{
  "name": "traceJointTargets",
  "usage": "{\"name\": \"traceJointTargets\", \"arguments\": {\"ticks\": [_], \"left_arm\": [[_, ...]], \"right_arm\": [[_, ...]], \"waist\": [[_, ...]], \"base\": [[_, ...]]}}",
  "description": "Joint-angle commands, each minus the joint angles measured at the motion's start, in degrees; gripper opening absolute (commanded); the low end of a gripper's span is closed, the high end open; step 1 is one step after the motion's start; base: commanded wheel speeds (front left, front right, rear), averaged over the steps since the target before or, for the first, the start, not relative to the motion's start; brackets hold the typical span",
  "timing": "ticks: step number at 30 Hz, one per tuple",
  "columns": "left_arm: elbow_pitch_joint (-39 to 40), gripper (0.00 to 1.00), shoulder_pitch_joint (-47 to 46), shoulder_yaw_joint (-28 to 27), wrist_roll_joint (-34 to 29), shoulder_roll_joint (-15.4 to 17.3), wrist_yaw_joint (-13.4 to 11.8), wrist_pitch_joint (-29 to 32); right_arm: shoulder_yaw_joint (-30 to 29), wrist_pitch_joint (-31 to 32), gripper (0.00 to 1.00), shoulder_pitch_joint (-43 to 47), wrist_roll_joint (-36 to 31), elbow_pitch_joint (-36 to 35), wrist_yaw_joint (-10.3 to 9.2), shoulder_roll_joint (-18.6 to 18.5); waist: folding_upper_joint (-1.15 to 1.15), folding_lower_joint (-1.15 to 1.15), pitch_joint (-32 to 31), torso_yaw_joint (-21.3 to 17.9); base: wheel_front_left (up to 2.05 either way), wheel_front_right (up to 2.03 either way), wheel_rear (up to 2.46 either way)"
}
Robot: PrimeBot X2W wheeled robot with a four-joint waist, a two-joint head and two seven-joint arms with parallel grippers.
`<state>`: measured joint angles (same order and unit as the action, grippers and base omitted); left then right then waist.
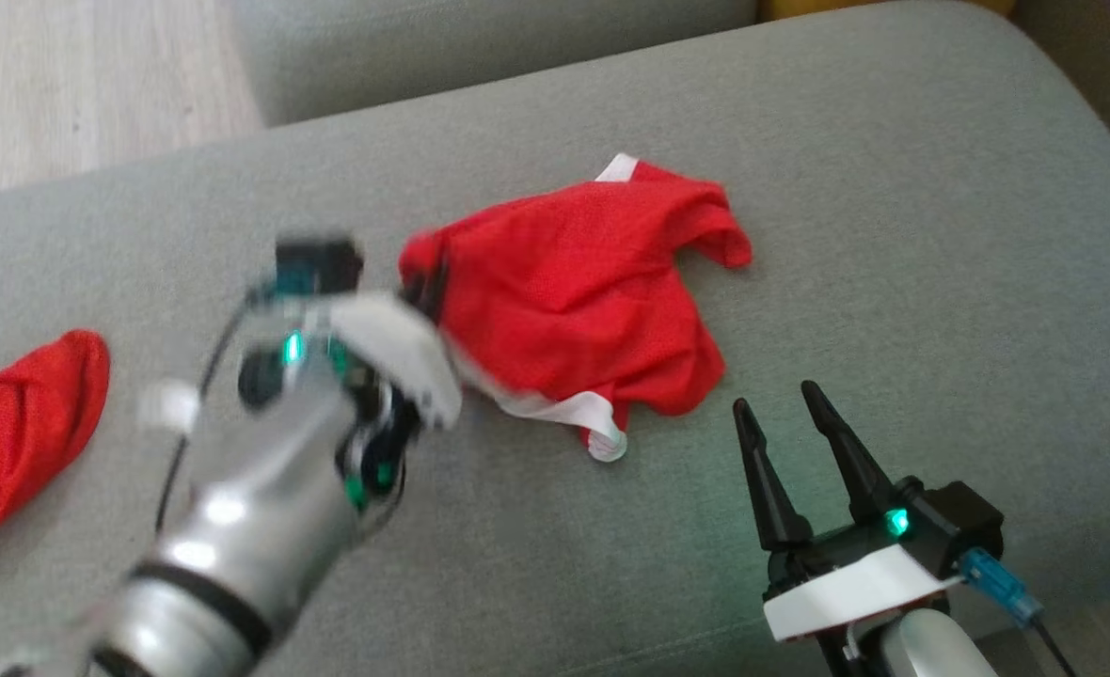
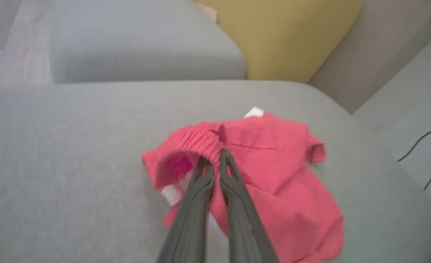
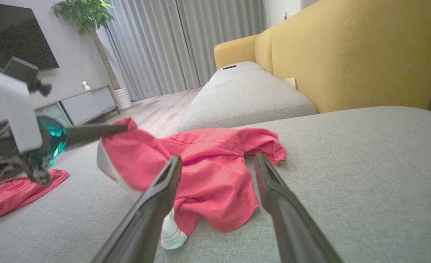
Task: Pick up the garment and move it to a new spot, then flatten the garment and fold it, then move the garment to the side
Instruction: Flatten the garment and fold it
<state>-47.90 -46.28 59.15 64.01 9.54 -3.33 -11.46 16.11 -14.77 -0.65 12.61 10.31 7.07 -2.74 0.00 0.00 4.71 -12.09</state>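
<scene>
Site: grey sofa seat cushion (image 1: pixel 894 235), broad and flat, with a yellow backrest (image 3: pixel 365 54) behind it and a second grey cushion (image 3: pixel 244 95) beside it.
Task item: red shorts (image 1: pixel 574 291), mesh fabric, crumpled near the middle of the seat cushion.
Shorts detail: gathered elastic waistband (image 2: pixel 197 140) at the end toward the left arm; white trim (image 1: pixel 564 409) along the near edge, and a white corner at the far edge.
Left gripper (image 1: pixel 428 277): fingers nearly together, pinching the waistband. The wrist view shows both tips pressed into the gathered fabric. Arm is blurred in the head view.
Held end: raised off the cushion at the pinch in the right wrist view; the rest of the shorts lies on the seat.
Right gripper (image 1: pixel 774 397): jaws spread wide, holding nothing, tips pointing at the shorts' near right edge, just short of the fabric.
Other cloth: a second red garment (image 1: pixel 19 423) lies at the left end of the cushion, well apart from the shorts.
Surroundings: pale wood floor (image 1: pixel 66 85) beyond the cushion; curtains (image 3: pixel 157 44) and a potted plant (image 3: pixel 84 14) farther off.
</scene>
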Motion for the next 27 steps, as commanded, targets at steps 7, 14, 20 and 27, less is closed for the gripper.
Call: {"name": "traceJointTargets", "arguments": {"ticks": [7,14,20,27], "left_arm": [[5.6,1.0,4.9,-5.7,-4.7,1.1,-0.3,-3.5],[25.2,1.0,16.4,-14.4,-29.0,7.6,-8.6,-3.5],[31.9,1.0,24.3,-19.3,-37.8,12.8,-10.9,-3.5],[27.1,1.0,24.0,-23.8,-36.5,9.5,-3.2,-3.5]], "right_arm": [[0.3,-0.2,1.0,-2.0,-1.7,-1.8,0.42,-0.1],[-1.0,-0.2,1.0,-1.7,-2.7,-2.2,0.42,-0.1],[-1.1,-0.2,1.0,-1.7,-2.8,-2.3,0.42,-0.1],[-0.9,-0.2,1.0,-2.6,-3.2,-2.1,0.42,-0.1]], "waist": [[0.0,0.0,2.7,2.8],[0.0,0.0,3.6,4.0],[0.0,0.0,4.3,4.7],[0.0,0.0,6.0,4.9]], "base": [[0.0,0.0,0.0],[0.0,0.0,0.0],[0.0,0.0,0.0],[0.0,0.0,0.0]]}}
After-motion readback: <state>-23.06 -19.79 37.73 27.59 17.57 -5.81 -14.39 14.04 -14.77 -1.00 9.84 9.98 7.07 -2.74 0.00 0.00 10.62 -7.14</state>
